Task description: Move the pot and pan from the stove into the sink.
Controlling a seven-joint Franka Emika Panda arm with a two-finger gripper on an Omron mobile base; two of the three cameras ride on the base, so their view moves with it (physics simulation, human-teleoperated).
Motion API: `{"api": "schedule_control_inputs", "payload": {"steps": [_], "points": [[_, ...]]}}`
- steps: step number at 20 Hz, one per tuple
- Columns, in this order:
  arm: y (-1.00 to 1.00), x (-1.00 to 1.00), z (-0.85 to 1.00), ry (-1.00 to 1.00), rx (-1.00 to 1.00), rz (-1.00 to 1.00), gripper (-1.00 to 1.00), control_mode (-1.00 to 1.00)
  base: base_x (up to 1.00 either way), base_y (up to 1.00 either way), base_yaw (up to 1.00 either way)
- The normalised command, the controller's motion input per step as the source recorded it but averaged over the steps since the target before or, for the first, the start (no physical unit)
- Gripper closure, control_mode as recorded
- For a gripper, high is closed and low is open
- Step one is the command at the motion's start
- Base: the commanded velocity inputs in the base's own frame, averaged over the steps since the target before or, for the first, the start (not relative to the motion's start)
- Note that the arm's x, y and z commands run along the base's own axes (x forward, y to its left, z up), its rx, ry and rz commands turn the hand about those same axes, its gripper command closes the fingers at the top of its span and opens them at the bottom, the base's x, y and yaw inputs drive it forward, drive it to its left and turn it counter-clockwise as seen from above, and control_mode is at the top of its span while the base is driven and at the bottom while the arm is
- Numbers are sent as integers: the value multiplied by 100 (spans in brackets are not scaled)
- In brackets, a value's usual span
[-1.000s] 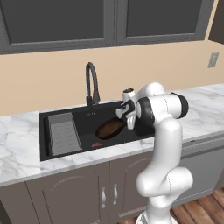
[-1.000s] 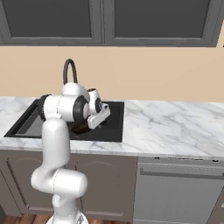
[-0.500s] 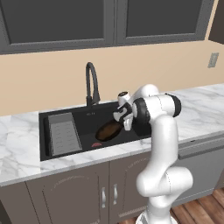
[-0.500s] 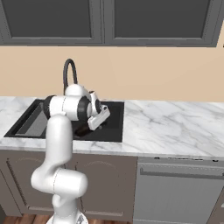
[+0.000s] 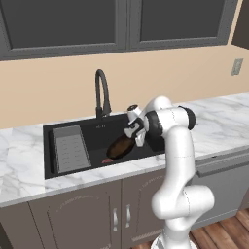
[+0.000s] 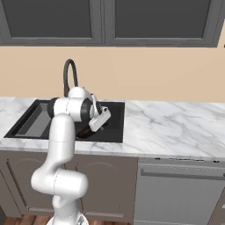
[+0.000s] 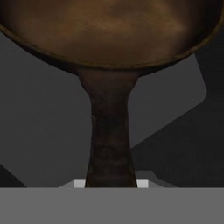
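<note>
1. Rusty-brown inside, dark rim: the pan (image 7: 109,30) hangs in front of my hand camera, its handle running straight down toward the claw.
2. The claw (image 5: 133,132) is clenched on that handle, near its far end as far as I can tell; the finger tips themselves are hidden from me.
3. Gripping the handle end makes sense: the bowl stays clear of the hand and leads the way down.
4. From the left base view the pan tilts, bowl low inside the sink (image 5: 58,127), handle raised toward the wrist. I cannot tell whether the bowl touches the basin floor.
5. The grey ribbed tray (image 5: 70,148) takes the left part of the basin; the pan sits right of it, apart.
6. The faucet (image 5: 101,92) arches at the back edge, behind the pan and above it.
7. The front rim lies near the bowl; the right wall is near my wrist, so I judge little room to swing sideways.
8. Marble counter (image 6: 176,127) lies to the right.
</note>
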Motion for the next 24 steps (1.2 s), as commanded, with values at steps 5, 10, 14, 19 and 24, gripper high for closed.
{"api": "schedule_control_inputs", "payload": {"steps": [5, 10, 14, 19, 24], "points": [[0, 1, -1, 0, 0, 0, 100, -100, 0, 0, 0], [0, 0, -6, 0, 0, 0, 100, -100, 0, 0, 0], [0, 0, -11, 0, 0, 0, 100, -100, 0, 0, 0], [0, 0, -1, 0, 0, 0, -100, -100, 0, 0, 0], [0, 1, 4, 0, 0, 0, -100, -100, 0, 0, 0]]}}
